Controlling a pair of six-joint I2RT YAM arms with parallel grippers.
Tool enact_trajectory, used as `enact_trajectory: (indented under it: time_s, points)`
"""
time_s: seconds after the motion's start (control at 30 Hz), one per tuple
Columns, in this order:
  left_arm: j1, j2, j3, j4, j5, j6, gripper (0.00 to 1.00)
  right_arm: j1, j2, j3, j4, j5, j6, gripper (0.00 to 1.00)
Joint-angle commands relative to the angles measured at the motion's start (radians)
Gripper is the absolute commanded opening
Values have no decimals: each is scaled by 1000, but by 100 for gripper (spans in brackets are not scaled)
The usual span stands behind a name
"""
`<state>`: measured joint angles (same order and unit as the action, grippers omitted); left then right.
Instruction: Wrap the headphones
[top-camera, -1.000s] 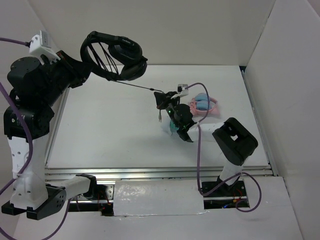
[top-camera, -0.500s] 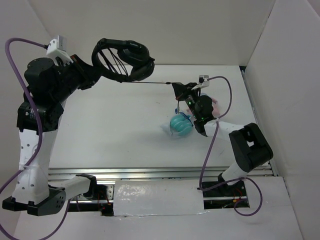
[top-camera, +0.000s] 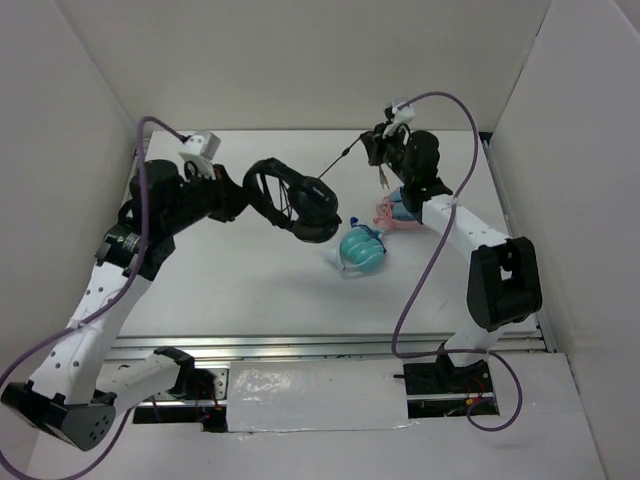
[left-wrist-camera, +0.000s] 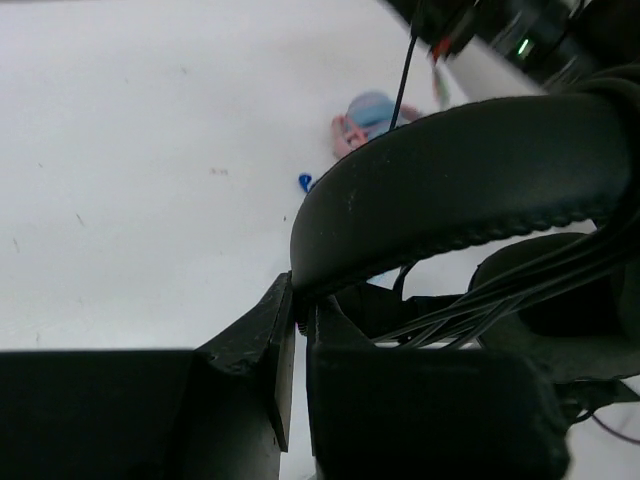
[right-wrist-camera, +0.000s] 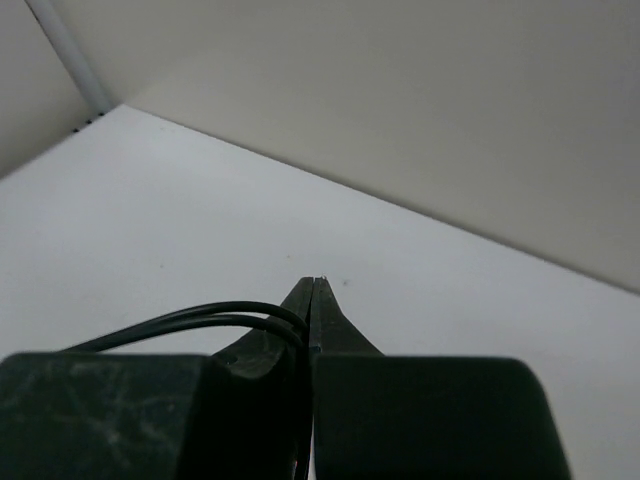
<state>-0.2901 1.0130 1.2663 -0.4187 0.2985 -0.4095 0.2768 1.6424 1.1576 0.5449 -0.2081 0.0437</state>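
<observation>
The black headphones (top-camera: 293, 203) hang in the air over the middle of the table, held by my left gripper (top-camera: 250, 195), which is shut on the headband (left-wrist-camera: 450, 180). Several turns of the thin black cable lie across the band. A taut stretch of cable (top-camera: 338, 163) runs up and right to my right gripper (top-camera: 378, 152), raised near the back wall. It is shut on the cable (right-wrist-camera: 230, 318), and the plug end (top-camera: 383, 180) dangles below it.
Teal headphones (top-camera: 361, 250) lie on the table right of centre. Pink-and-blue headphones (top-camera: 398, 212) lie just behind them, under the right arm. White walls close the back and both sides.
My left gripper has swung the black headphones down and right, toward the table's middle. My right gripper has risen and moved back toward the rear wall with the cable end.
</observation>
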Motion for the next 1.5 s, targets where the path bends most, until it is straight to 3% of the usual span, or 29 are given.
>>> enact_trajectory:
  time_s: [0.0, 0.17, 0.37, 0.53, 0.67, 0.83, 1.03, 1.3, 1.47]
  points:
    - [-119, 7, -13, 51, -91, 115, 0, -41, 8, 163, -239, -80, -220, 0]
    - [-267, 19, -105, 14, -393, 127, 0, -18, 40, 374, -507, -88, -379, 0]
    - [-403, 153, -137, -71, -671, 77, 0, 70, 86, 571, -761, 38, -499, 0]
    - [-402, 211, -162, -45, -713, 48, 0, 169, 76, 671, -890, 183, -504, 0]
    - [-330, 252, -154, -52, -705, 11, 0, 219, 80, 778, -999, 240, -441, 0]
    - [-255, 289, -174, -34, -664, -25, 0, 262, 16, 821, -1083, 96, -358, 0]
    - [-242, 329, -147, -52, -685, -32, 0, 337, -41, 812, -1094, 58, -360, 0]
    - [-308, 308, -140, -40, -714, -5, 0, 397, 178, 1048, -1182, 170, -369, 0]
    - [-316, 349, -111, -92, -748, -48, 0, 438, 228, 1070, -1171, 177, -366, 0]
